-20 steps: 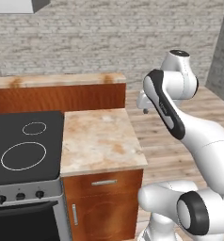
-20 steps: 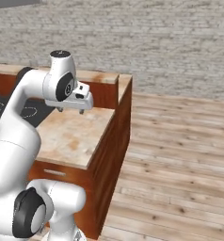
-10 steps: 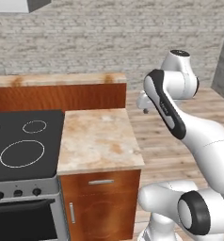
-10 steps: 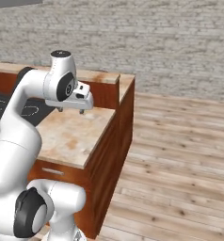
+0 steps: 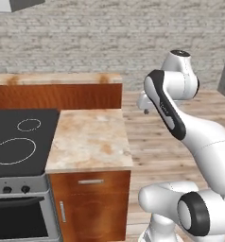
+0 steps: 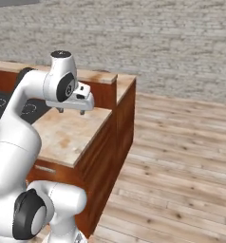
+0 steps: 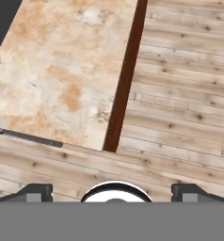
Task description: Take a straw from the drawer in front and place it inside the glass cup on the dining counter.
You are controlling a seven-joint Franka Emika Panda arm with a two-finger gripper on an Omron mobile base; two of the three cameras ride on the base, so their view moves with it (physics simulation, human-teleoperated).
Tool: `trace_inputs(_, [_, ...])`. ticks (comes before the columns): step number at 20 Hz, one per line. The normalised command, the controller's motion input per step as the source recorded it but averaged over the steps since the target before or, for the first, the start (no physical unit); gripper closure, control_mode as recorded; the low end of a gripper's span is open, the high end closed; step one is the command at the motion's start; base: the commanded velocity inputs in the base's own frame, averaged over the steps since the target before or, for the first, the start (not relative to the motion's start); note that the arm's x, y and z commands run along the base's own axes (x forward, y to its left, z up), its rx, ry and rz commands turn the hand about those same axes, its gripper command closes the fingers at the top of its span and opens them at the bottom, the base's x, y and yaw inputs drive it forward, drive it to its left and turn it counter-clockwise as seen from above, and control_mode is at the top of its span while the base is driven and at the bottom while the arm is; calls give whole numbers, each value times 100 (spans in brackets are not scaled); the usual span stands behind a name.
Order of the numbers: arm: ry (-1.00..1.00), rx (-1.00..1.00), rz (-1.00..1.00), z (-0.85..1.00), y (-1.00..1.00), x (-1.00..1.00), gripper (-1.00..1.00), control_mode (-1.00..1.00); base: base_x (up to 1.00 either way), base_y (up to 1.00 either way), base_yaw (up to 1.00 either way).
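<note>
- Gripper [image 6: 70, 111] hangs at mid-left, jaws spread wide, holding nothing, touching nothing.
- Below it: small marbled countertop [image 6: 67, 135]; drawer [image 5: 91, 183] shut, lower centre.

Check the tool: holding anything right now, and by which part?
Nothing is held. The tool is open, its fingertips set wide apart with bare wood floor between them, above the edge of the small marbled top.
</note>
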Motion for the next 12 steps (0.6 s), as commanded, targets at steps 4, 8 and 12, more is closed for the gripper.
trace_inputs(4, [0, 0, 0, 0, 0, 0, -100, 100, 10, -59, 18])
trace_inputs(8, [0, 0, 0, 0, 0, 0, -100, 100, 40, -45, 23])
trace_inputs(12, [0, 0, 0, 0, 0, 0, -100, 100, 53, -37, 29])
